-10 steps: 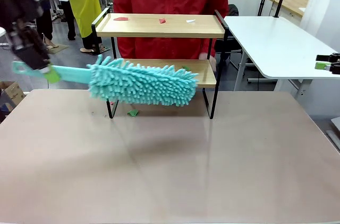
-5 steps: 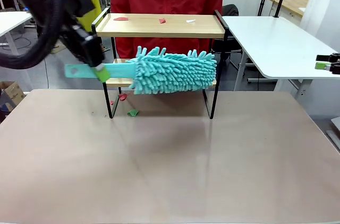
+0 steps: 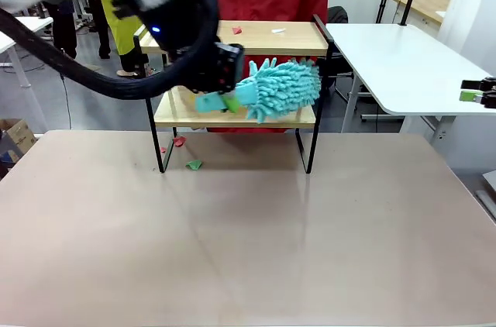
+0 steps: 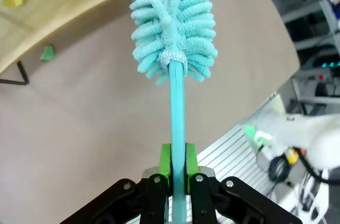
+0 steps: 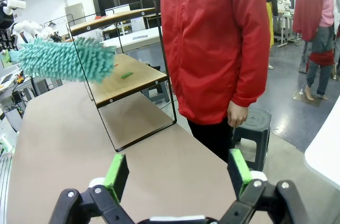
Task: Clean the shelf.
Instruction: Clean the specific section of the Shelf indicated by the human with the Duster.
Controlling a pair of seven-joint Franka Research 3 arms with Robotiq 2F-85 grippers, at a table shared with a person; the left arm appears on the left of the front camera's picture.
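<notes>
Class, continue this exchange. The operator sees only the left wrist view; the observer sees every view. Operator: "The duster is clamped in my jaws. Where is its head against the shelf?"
Observer: In the front view the duster has its head between the two boards of the shelf, above the lower board.
Operator: Is anything on the top board?
Observer: A red scrap and a white scrap lie on the top board.
Operator: Is anyone close?
Observer: A person in a red jacket stands at the shelf's far side.
</notes>
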